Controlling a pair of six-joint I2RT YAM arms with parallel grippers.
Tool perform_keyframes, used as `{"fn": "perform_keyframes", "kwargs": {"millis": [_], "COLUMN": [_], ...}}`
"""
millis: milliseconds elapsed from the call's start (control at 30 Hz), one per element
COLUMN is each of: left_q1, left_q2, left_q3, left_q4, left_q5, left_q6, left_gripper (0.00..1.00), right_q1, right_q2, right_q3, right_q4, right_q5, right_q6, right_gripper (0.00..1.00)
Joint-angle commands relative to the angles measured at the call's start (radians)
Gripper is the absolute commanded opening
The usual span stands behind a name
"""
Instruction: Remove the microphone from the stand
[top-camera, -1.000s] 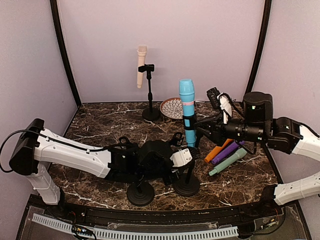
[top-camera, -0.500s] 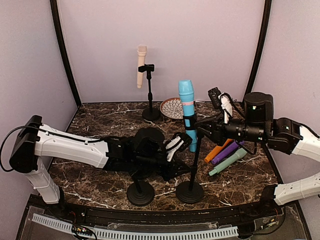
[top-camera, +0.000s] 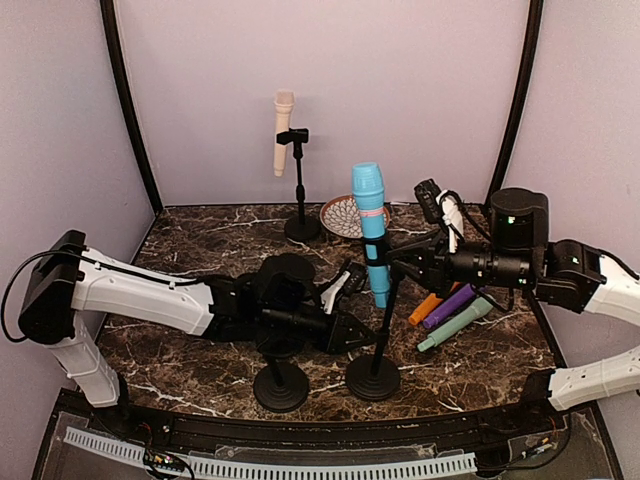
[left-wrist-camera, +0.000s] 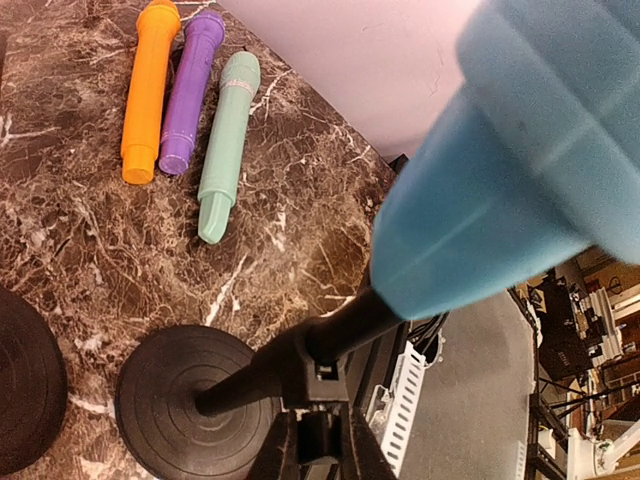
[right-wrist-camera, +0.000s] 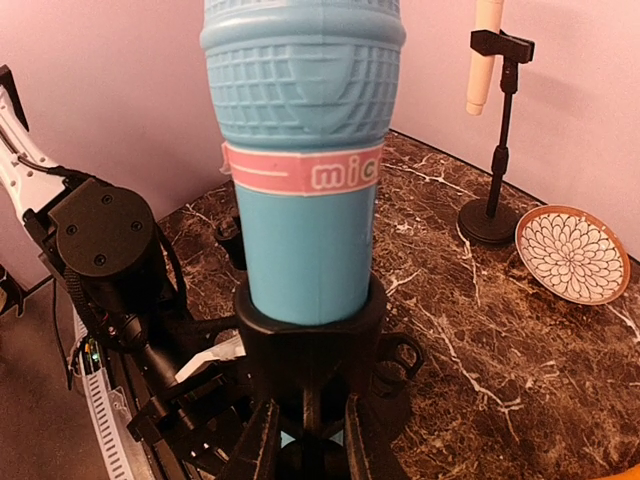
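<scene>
View from above and from both wrists, as I see it at my remote station. 2 clips hold something: the clip (right-wrist-camera: 310, 340) of the near stand (top-camera: 384, 325) grips the blue microphone (top-camera: 371, 235), upright with its head up, at the middle of the table (top-camera: 200, 240); the clip of the back stand (top-camera: 300, 200) grips a cream microphone (top-camera: 283, 132). The patterned plate (top-camera: 335, 215) lies just beside the back stand's base. Count: 3 stands, the third stand (top-camera: 280, 385) showing me only its base below the left arm; 5 microphones, of which an orange microphone (left-wrist-camera: 148, 90), a purple microphone (left-wrist-camera: 185, 90) and a green microphone (left-wrist-camera: 227, 140) lie side by side on the table; 1 plate. The left gripper (left-wrist-camera: 310, 450) is clamped on the near stand's pole, low down. The right gripper (right-wrist-camera: 305, 440) is clamped on the clip's neck, beside the lower half of the blue microphone.
</scene>
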Motion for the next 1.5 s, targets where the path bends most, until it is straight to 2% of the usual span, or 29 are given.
{"fn": "perform_keyframes", "kwargs": {"millis": [0, 233, 300, 433, 533, 600, 800, 867, 900, 1033, 1367, 1467], "left_q1": [-0.005, 0.001, 0.001, 0.001, 0.001, 0.0, -0.017, -0.052, -0.091, -0.205, -0.284, -0.301], "left_q2": [-0.027, -0.027, -0.036, -0.077, -0.112, -0.148, -0.226, -0.248, -0.264, -0.275, -0.164, -0.117], "left_q3": [-0.028, -0.06, -0.056, -0.018, 0.002, -0.009, -0.046, -0.068, -0.077, -0.098, -0.021, -0.006], "left_q4": [0.056, 0.123, 0.125, 0.074, 0.003, -0.01, -0.074, -0.086, -0.088, -0.086, -0.118, -0.122], "left_q5": [0.054, 0.085, 0.077, 0.03, -0.03, -0.058, -0.114, -0.139, -0.154, -0.356, -0.545, -0.581], "left_q6": [-0.083, -0.133, -0.105, 0.02, 0.118, 0.203, 0.452, 0.564, 0.679, 0.953, 1.242, 1.309], "left_gripper": [0.07, 0.07, 0.12, 0.26, 0.45, 0.51, 0.53, 0.53, 0.53, 0.53, 0.54, 0.51], "right_q1": [0.009, 0.01, 0.011, 0.012, 0.013, 0.013, 0.014, 0.014, 0.014, 0.013, 0.013, 0.014], "right_q2": [-0.039, -0.056, -0.058, -0.057, -0.066, -0.069, -0.077, -0.076, -0.076, -0.065, -0.058, -0.058], "right_q3": [-0.003, -0.027, -0.031, -0.038, -0.048, -0.053, -0.06, -0.059, -0.059, -0.053, -0.046, -0.047], "right_q4": [0.16, 0.182, 0.181, 0.177, 0.178, 0.18, 0.193, 0.196, 0.196, 0.195, 0.194, 0.197], "right_q5": [-0.073, -0.115, -0.119, -0.126, -0.116, -0.111, -0.096, -0.091, -0.089, -0.087, -0.081, -0.079], "right_q6": [-0.005, -0.012, -0.012, -0.014, -0.017, -0.018, -0.018, -0.019, -0.02, -0.021, -0.023, -0.024], "right_gripper": [0.0, 0.0, 0.0, 0.0, 0.0, 0.0, 0.0, 0.0, 0.0, 0.0, 0.0, 0.0]}}
